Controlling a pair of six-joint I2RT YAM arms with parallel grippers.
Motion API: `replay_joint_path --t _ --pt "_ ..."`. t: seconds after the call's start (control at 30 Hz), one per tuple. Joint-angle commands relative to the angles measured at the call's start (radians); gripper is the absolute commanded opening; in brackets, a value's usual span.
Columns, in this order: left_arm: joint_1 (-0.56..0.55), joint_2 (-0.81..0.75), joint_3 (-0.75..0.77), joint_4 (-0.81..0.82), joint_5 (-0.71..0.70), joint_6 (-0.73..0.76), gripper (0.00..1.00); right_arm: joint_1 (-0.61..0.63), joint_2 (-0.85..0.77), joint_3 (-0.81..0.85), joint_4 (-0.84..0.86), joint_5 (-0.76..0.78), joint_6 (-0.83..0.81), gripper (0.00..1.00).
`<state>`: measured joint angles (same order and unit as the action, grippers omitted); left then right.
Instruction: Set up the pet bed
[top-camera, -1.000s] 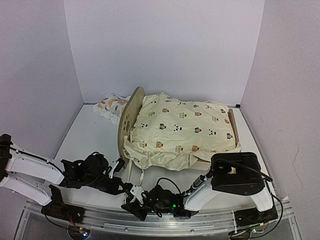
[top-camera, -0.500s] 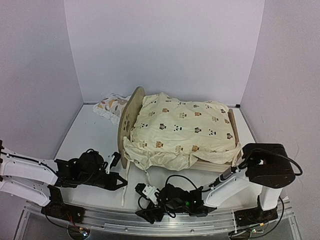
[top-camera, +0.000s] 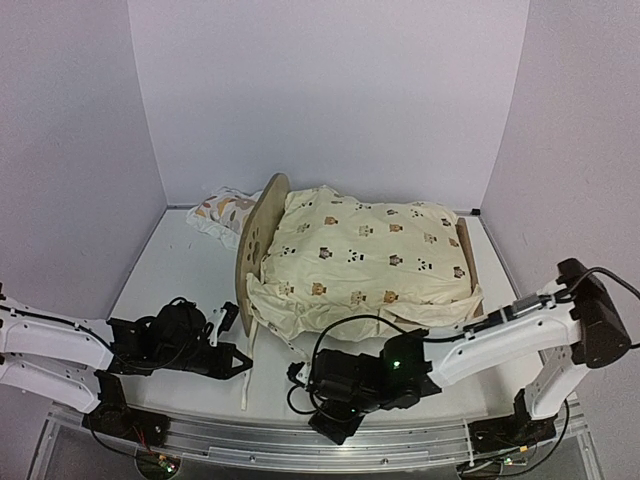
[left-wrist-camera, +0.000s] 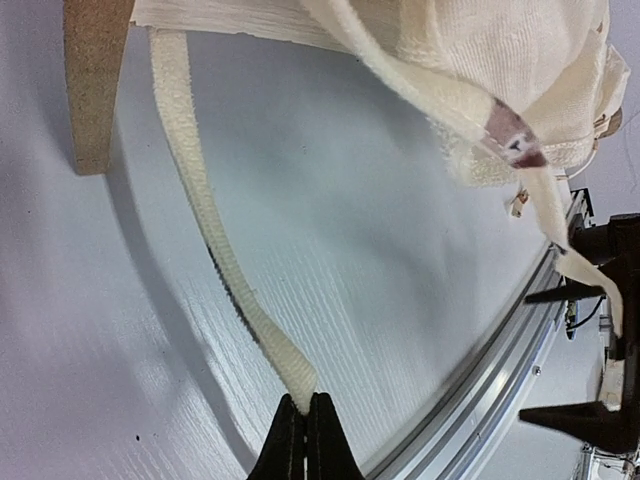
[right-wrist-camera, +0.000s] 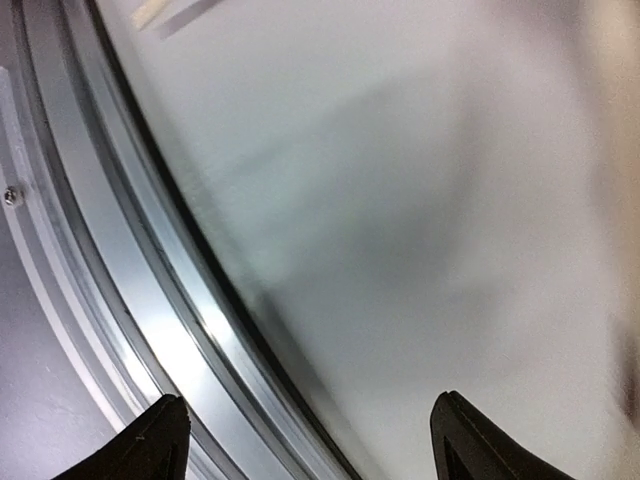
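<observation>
The pet bed (top-camera: 258, 240) stands mid-table, its round plywood end board at the left. A cream animal-print quilt (top-camera: 360, 260) covers it, so the striped base is hidden. My left gripper (top-camera: 238, 360) is low on the table in front of the bed's left corner. It is shut on a cream ribbon tie (left-wrist-camera: 200, 200) that runs up to the quilt's edge (left-wrist-camera: 480, 70) beside a plywood bed leg (left-wrist-camera: 95, 80). My right gripper (top-camera: 328, 422) is open and empty, over the table near its front edge. Its view is blurred.
A leaf-print pillow (top-camera: 225, 212) lies behind the bed's left end board. The aluminium rail (right-wrist-camera: 110, 290) runs along the front edge under the right gripper. A second quilt tie (left-wrist-camera: 575, 270) trails towards the rail. Walls close in the left, back and right.
The right arm has swung its elbow out to the right and its gripper has slid right along the front edge. The left gripper has barely moved and is now still.
</observation>
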<state>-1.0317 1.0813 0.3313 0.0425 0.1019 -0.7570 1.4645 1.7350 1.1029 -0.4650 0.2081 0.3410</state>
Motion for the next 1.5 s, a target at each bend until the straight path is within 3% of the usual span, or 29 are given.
replay_joint_path --t 0.0,0.13,0.2,0.3,0.4,0.57,0.73,1.03,1.47 --pt "-0.003 -0.007 -0.001 0.003 -0.016 0.001 0.00 0.000 -0.212 -0.012 -0.273 0.211 0.040 0.85" --pt "-0.004 -0.002 0.007 -0.004 -0.024 0.006 0.00 0.000 -0.391 -0.060 -0.241 0.159 0.033 0.86" --pt "-0.004 0.008 0.011 0.002 -0.022 0.008 0.00 0.000 -0.483 -0.118 -0.141 0.034 -0.005 0.87" --pt "-0.004 0.025 0.014 0.015 -0.011 0.008 0.00 -0.001 -0.533 -0.214 0.062 0.008 -0.044 0.86" --pt "-0.003 0.035 0.011 0.031 -0.003 0.007 0.00 -0.001 -0.434 -0.211 0.128 0.128 -0.094 0.79" --pt "-0.004 0.028 0.013 0.034 0.005 0.007 0.00 -0.002 -0.103 -0.074 0.187 0.306 -0.179 0.69" --pt "-0.004 0.013 0.018 0.011 0.003 0.013 0.00 -0.021 0.118 0.035 0.294 0.337 -0.280 0.67" --pt "-0.003 -0.013 0.009 0.001 -0.003 0.013 0.00 -0.073 0.255 0.105 0.552 0.289 -0.369 0.67" --pt "-0.004 -0.048 -0.007 -0.009 -0.006 0.015 0.00 -0.145 0.405 0.232 0.684 0.312 -0.419 0.54"
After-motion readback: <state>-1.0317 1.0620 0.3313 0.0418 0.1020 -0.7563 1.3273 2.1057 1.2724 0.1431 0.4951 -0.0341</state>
